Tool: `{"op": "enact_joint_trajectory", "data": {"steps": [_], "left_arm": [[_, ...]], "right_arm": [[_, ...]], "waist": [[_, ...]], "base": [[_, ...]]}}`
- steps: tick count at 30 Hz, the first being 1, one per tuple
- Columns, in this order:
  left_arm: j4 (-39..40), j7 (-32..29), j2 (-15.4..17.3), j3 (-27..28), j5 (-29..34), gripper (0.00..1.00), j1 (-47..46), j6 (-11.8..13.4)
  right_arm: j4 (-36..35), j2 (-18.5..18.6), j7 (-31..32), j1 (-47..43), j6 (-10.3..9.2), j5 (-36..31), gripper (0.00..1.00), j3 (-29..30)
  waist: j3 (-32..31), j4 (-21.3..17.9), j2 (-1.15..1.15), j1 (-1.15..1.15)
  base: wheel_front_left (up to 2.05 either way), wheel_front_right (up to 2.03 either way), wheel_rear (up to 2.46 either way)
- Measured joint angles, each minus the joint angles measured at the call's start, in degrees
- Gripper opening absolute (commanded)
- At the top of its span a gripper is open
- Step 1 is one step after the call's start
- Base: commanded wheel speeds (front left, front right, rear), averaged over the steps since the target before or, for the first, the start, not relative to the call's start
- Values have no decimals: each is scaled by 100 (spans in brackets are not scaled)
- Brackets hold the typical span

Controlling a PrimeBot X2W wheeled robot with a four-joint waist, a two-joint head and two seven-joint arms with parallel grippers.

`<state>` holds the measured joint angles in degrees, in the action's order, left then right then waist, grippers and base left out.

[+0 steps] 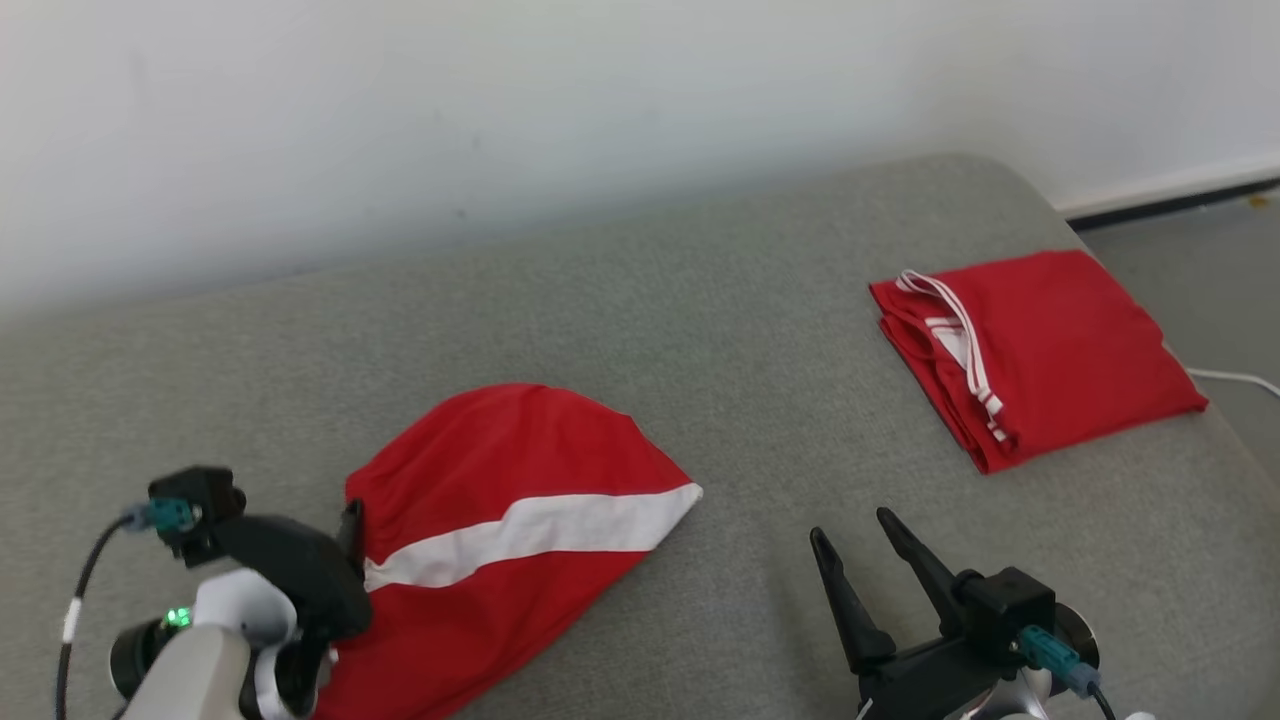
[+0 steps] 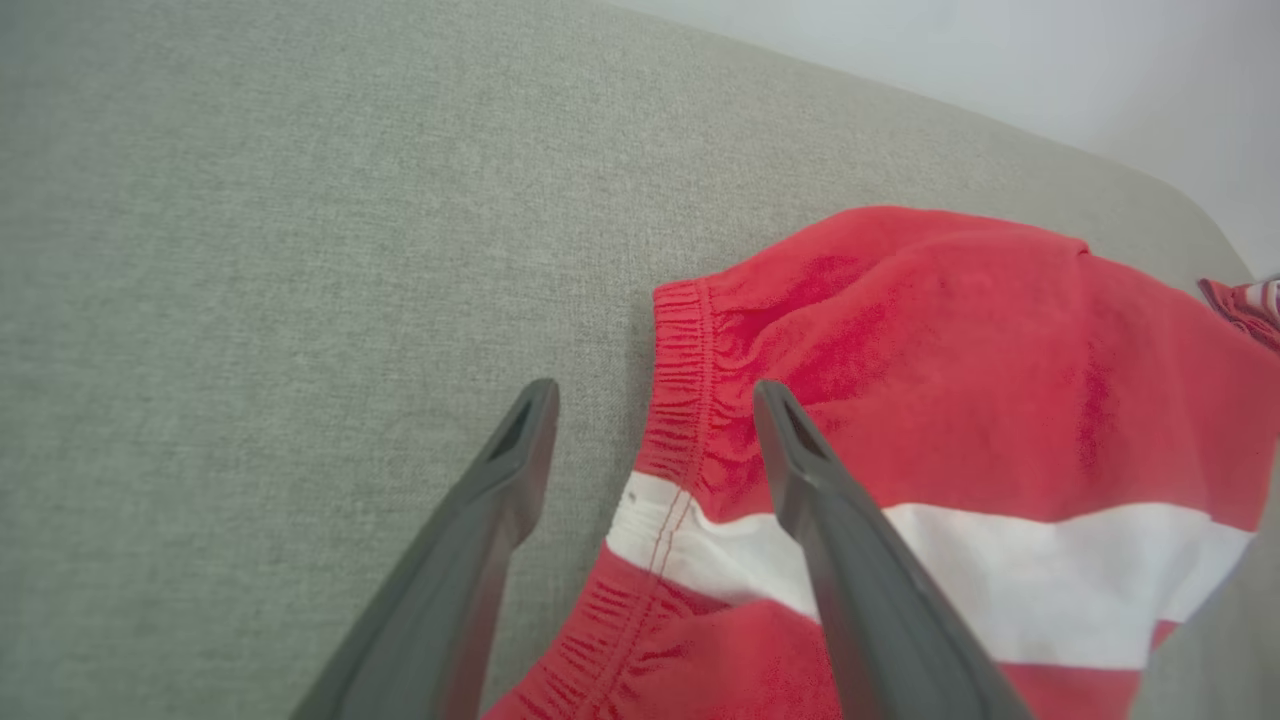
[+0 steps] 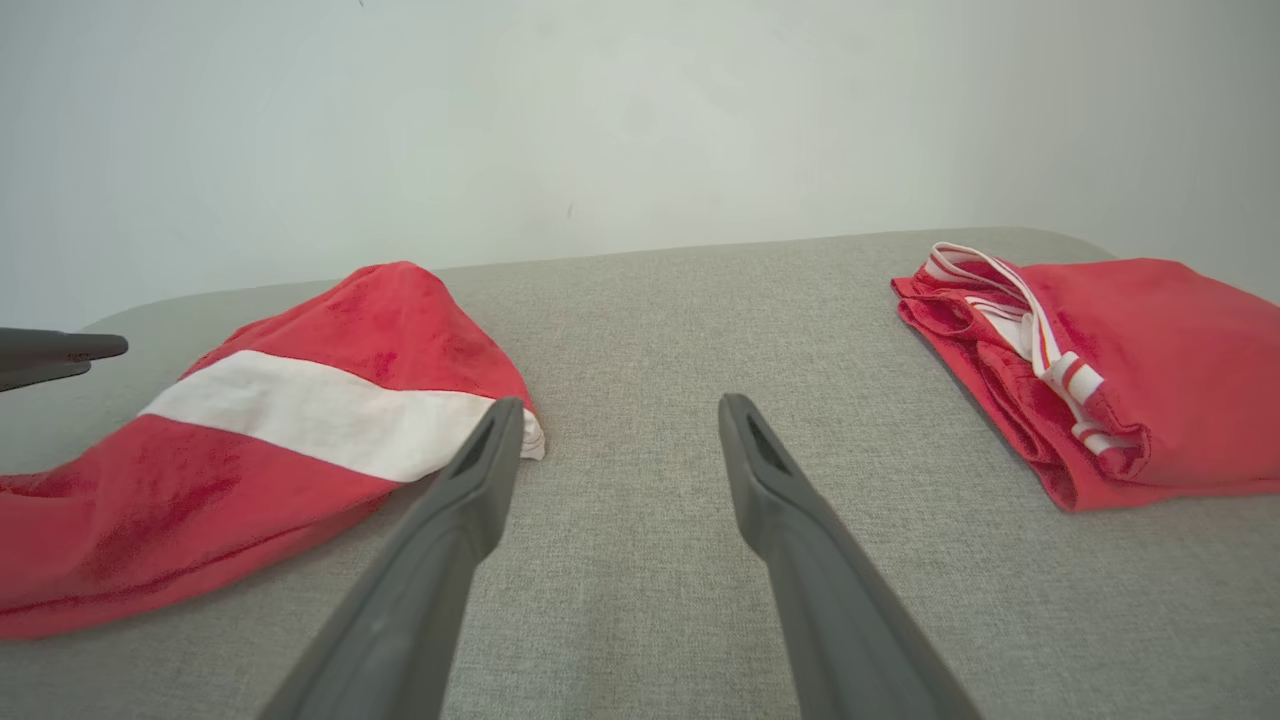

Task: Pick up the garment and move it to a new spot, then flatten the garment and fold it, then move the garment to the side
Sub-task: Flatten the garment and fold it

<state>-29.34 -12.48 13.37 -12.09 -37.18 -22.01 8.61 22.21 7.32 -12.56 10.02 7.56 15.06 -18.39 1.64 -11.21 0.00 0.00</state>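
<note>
The garment (image 1: pixel 500 520), red with a broad white stripe and a gathered waistband, lies loosely spread at the lower left of the grey cushioned surface (image 1: pixel 720 330). The left wrist view shows the garment (image 2: pixel 950 380) with its waistband edge between the open fingers of my left gripper (image 2: pixel 655 395); nothing is gripped. In the head view my left gripper (image 1: pixel 345 540) sits at the garment's left edge. My right gripper (image 1: pixel 852 527) stands open over bare cushion, right of the garment (image 3: pixel 300 400), with nothing between its fingers (image 3: pixel 480 480).
A second red garment (image 1: pixel 1040 350), folded with white-trimmed edges, rests near the cushion's far right edge, also seen folded (image 3: pixel 1130 370) in the right wrist view. A white wall runs behind. Floor and a white cable (image 1: pixel 1235 378) lie beyond the right edge.
</note>
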Motion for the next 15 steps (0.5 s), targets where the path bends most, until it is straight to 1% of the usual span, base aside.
{"op": "enact_joint_trajectory", "data": {"steps": [2,4,6,10,11,12,13,14,15], "left_arm": [[-210,-101,-2,-3,0,100,-287,22],[-417,-324,11,-12,-27,100,-511,49],[-584,-485,83,-40,-11,100,-639,105],[-698,-623,207,-25,12,100,-859,214],[-704,-647,240,-47,52,100,-879,210],[-704,-651,255,-42,52,45,-892,191],[-693,-649,255,-35,22,5,-897,135],[-668,-649,243,-42,-4,0,-900,83],[-630,-649,214,-52,-40,0,-901,27]], "right_arm": [[-12,1,-7,54,0,-2,100,51],[-12,1,-35,79,0,-3,100,90],[0,-9,-57,96,0,-3,100,116],[20,-69,-115,185,0,-4,100,165],[36,-80,-119,186,0,-4,100,170],[57,-94,-135,185,0,-7,100,175],[73,-112,-156,188,-1,-10,100,179],[89,-132,-159,197,0,-10,100,182],[108,-146,-166,205,0,-11,100,190]], "waist": [[122,-106,0,0],[254,-206,0,1],[377,-311,0,1],[609,-496,1,1],[657,-536,0,1],[702,-574,1,1],[739,-608,1,1],[768,-641,1,1],[788,-668,1,1]], "base": [[0,0,0],[0,0,0],[0,0,0],[0,0,0],[0,0,0],[0,0,0],[0,0,0],[0,0,0],[0,0,0]]}}
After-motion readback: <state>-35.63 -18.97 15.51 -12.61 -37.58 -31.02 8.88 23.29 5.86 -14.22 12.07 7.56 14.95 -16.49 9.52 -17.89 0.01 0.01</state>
